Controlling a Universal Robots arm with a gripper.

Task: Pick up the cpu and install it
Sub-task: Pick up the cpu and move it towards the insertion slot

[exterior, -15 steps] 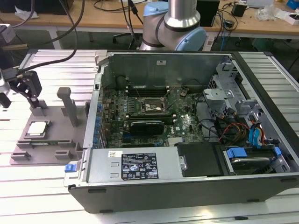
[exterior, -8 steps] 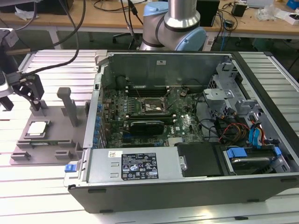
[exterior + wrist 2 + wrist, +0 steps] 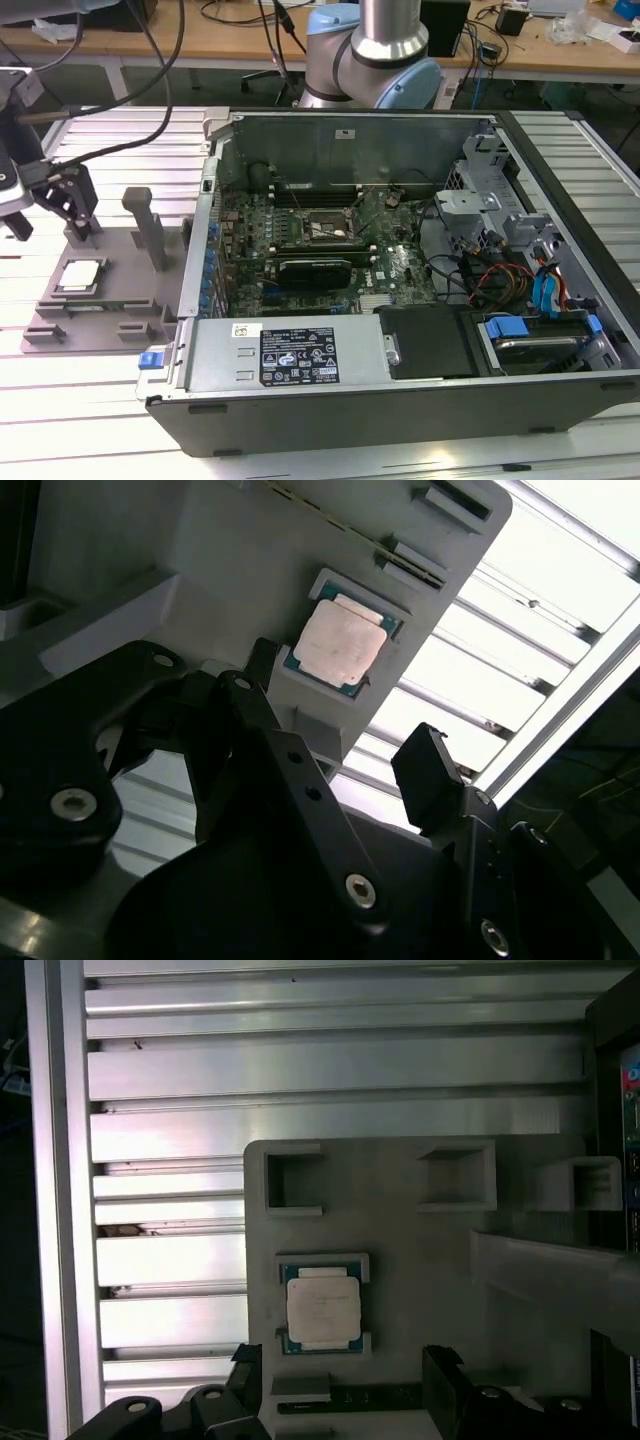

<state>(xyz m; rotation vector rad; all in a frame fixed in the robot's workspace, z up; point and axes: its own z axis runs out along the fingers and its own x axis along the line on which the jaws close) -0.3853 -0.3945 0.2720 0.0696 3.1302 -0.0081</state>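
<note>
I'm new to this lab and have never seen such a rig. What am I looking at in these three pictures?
The machine is one robot arm; its grasping end is a pair of black jaws. The exterior view comes from a camera off the arm and shows the whole bench. Both wrist views come from cameras riding on the arm, looking past the jaws. On the slatted table stand an open computer case and, at the exterior view's left, a grey fixture. The cpu lies in a recess of that fixture. The jaws stand open above the fixture, holding nothing.
</note>
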